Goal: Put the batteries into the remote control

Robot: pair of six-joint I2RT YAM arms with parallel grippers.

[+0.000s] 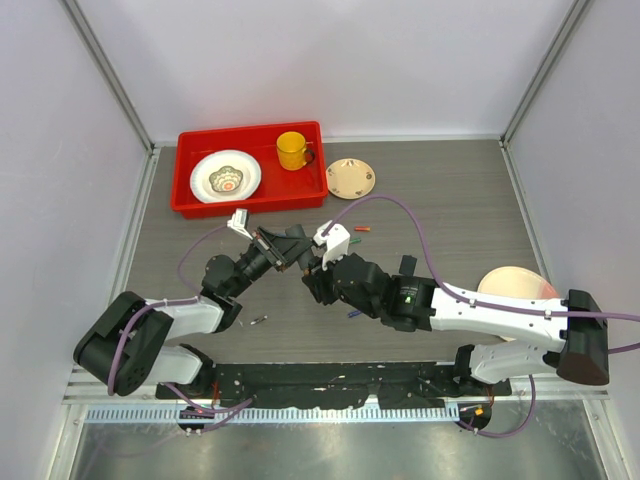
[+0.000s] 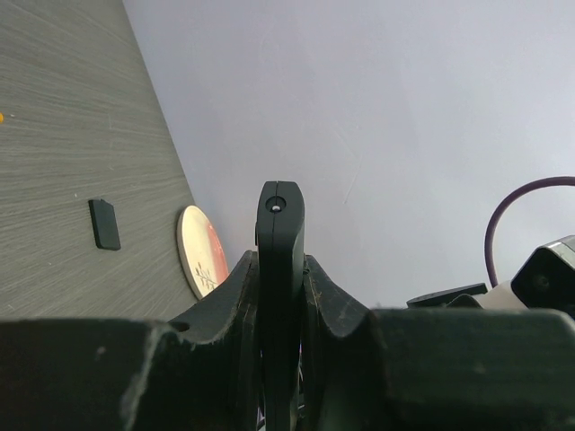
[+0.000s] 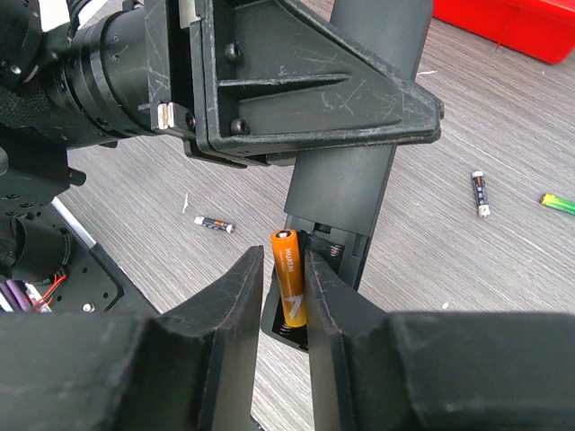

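My left gripper (image 1: 283, 245) (image 2: 280, 269) is shut on the black remote control (image 2: 280, 224), holding it above the table. In the right wrist view the remote control (image 3: 346, 184) hangs with its battery compartment open at the lower end. An orange battery (image 3: 289, 274) stands tilted in that compartment, its lower end seated and its top sticking out. My right gripper (image 3: 283, 259) (image 1: 312, 270) straddles it with the jaws slightly parted. The right finger touches the cell and a narrow gap shows on the left.
Loose batteries lie on the table: a black one (image 3: 215, 224), another (image 3: 482, 193), a green one (image 3: 559, 204). The black back cover (image 2: 105, 224) lies near a pink plate (image 2: 202, 250). A red tray (image 1: 250, 205) with a yellow cup (image 1: 292, 150) stands at the back.
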